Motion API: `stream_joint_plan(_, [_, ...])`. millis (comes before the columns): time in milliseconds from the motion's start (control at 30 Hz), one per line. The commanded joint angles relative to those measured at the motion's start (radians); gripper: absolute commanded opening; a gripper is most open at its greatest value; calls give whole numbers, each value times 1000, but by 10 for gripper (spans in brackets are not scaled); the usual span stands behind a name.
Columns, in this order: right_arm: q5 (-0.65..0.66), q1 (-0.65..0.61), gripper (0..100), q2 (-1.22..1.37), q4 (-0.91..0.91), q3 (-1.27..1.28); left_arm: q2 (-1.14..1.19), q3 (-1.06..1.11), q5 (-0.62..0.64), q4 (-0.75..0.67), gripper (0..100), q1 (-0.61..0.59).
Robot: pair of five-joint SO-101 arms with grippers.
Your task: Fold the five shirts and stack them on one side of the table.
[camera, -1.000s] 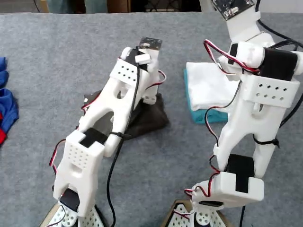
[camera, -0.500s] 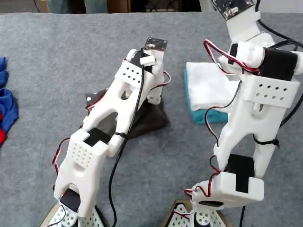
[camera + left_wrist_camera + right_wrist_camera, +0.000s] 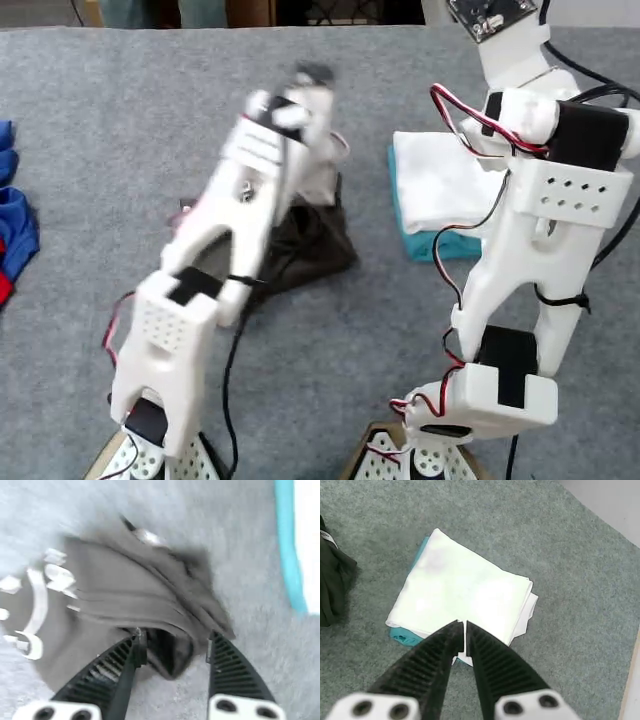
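About two fifths of the job looks done: a white shirt lies folded on top of a folded teal shirt, and this stack sits on the grey worktop on the right arm's side. The right hand hangs above the stack with its fingers pressed almost together and nothing between them, so it seems to be idle here. The shirt being worked is the dark shirt, which lies just beside the stack, apart from it, toward the left arm. It is bunched and only loosely gathered, not yet a neat fold. The left hand is low over it with its fingers partly open, one on each side of a raised fold at the cloth's edge, holding nothing as far as can be seen. Well apart from the stack, past the dark shirt at the worktop's opposite edge, a blue shirt and a scrap of red cloth lie rumpled; they appear untouched. By that count, three shirts remain to be folded and moved to the stack.
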Motion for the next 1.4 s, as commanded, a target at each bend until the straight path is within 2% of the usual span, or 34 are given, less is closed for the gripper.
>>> stream_joint_plan(0, [5, -87, 24, -36, -8, -1, -141, -102, -3, 14, 91, -142])
stream_joint_plan(67, [0, -157, 22, -28, -8, 38, -198, -107, -44, 14, 23, -245])
stream_joint_plan(267, [-173, -459, 22, 59, -15, 193, -356, 31, -183, 12, 30, -628])
stream_joint_plan(400, [-229, -654, 22, 182, -41, 277, -394, 194, -278, 12, 29, -854])
stream_joint_plan(600, [-235, -796, 22, 363, -84, 263, -394, 432, -408, 3, 29, -1070])
stream_joint_plan(833, [-235, -775, 22, 572, -86, 87, -404, 584, -440, -110, 29, -1198])
stream_joint_plan(1100, [-235, -772, 22, 773, -80, -214, -402, 647, -454, -110, 29, -1194])
stream_joint_plan(1367, [-235, -707, 21, 891, 14, -285, -396, 645, -456, -110, 29, -1201])
